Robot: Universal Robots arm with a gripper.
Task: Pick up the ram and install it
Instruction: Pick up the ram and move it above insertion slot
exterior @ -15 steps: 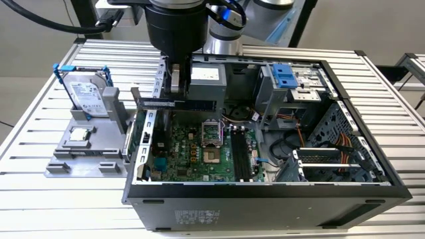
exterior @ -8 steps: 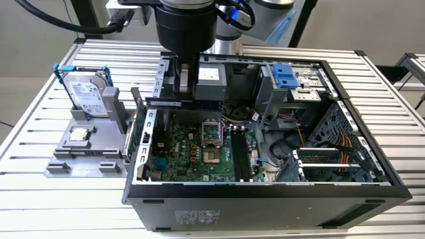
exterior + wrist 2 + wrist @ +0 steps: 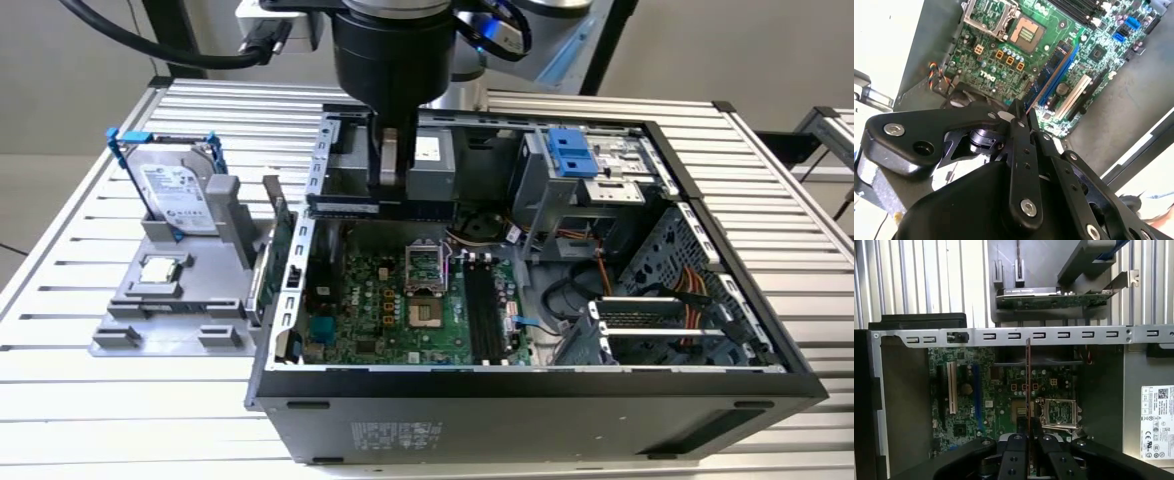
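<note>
Silver slatted tabletop (image 3: 80, 420) fills the room's middle, and an open black computer case (image 3: 534, 400) lies on it with its side off. The gripper (image 3: 387, 185) hangs over the far end of the case. Its fingers are drawn in narrow and pinch the ram (image 3: 344, 207), a dark stick held level above the motherboard (image 3: 387, 300). In the first wrist view the ram (image 3: 1027, 380) shows edge-on as a thin line running out from between the fingers (image 3: 1016, 445). It is up in the air, apart from the black slots (image 3: 483, 310), which lie toward the exterior view's right of it.

As for writing, a white printed sticker (image 3: 1156, 422) sits on the grey power supply inside the case. The hard drive (image 3: 174, 190), upright in its blue frame on the grey stand (image 3: 120, 335) beside the case, carries a white label. There is also pale print on the case's front (image 3: 400, 432) and white lettering on the green board; I leave all of it unread.
</note>
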